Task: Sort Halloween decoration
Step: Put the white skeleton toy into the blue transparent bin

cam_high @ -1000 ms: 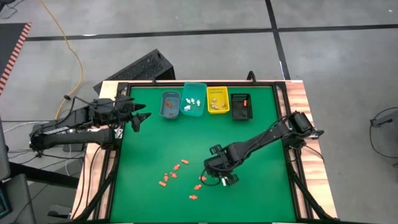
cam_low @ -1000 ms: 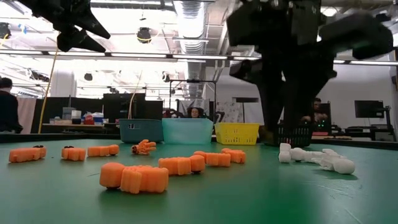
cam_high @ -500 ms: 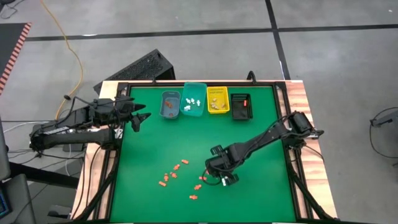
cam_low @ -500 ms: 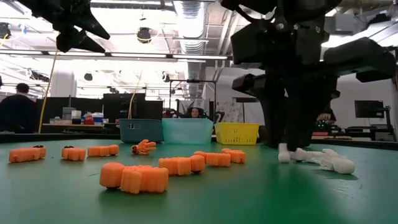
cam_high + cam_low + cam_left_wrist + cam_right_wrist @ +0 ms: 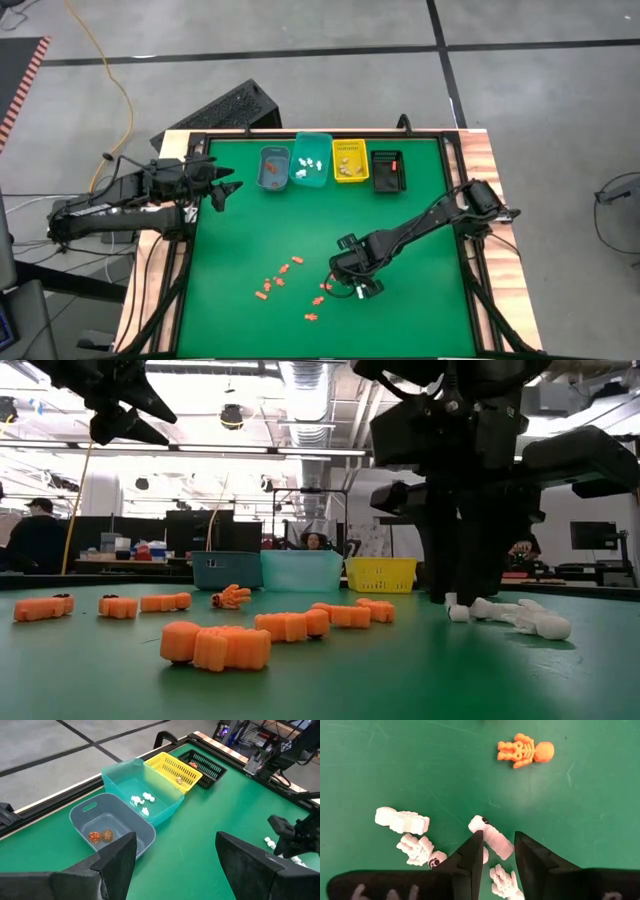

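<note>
Near: your right gripper [image 5: 495,851] has sunk onto a white skeleton [image 5: 491,836], fingers straddling it, not yet clamped | mid: orange pieces [image 5: 283,280] wait | far: left gripper [image 5: 222,187] idle, part open, by bins [image 5: 311,160]

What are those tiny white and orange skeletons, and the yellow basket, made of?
White skeletons and the orange skeleton: probably moulded plastic, matte, with crisp ribs and uniform colour. Yellow basket: likely rigid plastic, judging by its slotted lattice walls.
</note>
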Motion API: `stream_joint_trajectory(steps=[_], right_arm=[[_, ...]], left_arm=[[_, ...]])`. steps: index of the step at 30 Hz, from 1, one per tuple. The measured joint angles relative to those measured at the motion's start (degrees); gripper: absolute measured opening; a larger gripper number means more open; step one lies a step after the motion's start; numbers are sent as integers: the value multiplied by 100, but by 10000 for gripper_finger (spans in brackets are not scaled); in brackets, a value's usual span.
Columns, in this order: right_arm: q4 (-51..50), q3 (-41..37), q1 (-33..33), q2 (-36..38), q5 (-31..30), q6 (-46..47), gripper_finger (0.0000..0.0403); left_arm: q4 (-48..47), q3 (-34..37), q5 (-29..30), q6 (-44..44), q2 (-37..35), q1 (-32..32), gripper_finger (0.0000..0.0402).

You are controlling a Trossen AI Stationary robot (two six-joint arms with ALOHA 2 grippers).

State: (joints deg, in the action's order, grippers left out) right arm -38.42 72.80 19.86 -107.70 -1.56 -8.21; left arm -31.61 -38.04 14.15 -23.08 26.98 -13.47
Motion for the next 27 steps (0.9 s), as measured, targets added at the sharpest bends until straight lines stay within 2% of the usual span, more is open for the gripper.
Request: stream_joint_trajectory(steps=[8, 18, 22, 27], right_arm=[[-48, 21, 26, -147, -1, -69, 88], [-315, 182, -14, -164, 12, 62, 8], [-440, 389, -207, -197, 106, 56, 6], [-337, 717, -640, -217, -109, -151, 2]], left_arm=[[-31, 0, -1, -28, 1, -2, 261], [-29, 0, 0, -32, 2, -2, 261], [-29, 0, 0, -32, 1, -2, 261], [-36, 0, -2, -32, 0, 0, 261]])
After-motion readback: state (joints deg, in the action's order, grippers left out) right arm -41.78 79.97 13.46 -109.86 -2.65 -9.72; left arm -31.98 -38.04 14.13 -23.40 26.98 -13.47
